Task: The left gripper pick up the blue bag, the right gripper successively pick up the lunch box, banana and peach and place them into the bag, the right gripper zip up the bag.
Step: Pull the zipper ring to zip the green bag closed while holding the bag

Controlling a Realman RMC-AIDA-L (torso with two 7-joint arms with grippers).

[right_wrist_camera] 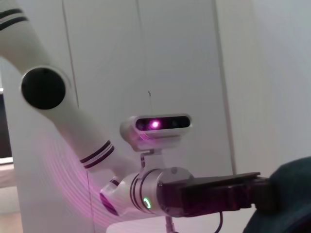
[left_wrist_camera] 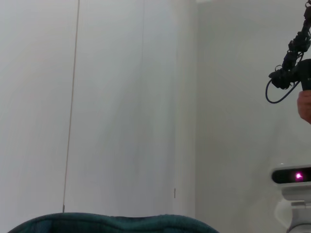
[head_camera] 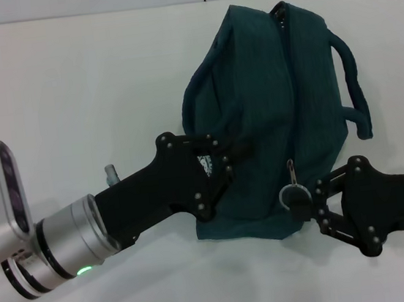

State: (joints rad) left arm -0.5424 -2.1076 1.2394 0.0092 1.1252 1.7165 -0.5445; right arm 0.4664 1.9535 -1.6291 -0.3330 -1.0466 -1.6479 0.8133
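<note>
The blue bag (head_camera: 279,119) is sitting near the middle of the white counter (head_camera: 70,101), bulging and slumped, with its long zipper (head_camera: 286,74) running down its length and looking drawn together. One cord handle (head_camera: 350,81) is looping out on the bag's right side, and the other (head_camera: 192,104) is curving along its left. The left end effector (head_camera: 233,154) is reaching in from the robot's left, its fingers clamping a fold of the bag's fabric at the left edge, beside a small white round logo (head_camera: 205,163). A green light (head_camera: 84,269) is glowing on its silver wrist (head_camera: 76,236). The right end effector (head_camera: 313,200) is coming in from the right at the bag's lower front, its fingertips pinching the ring pull (head_camera: 295,197) that is hanging from the zipper's near end.
</note>
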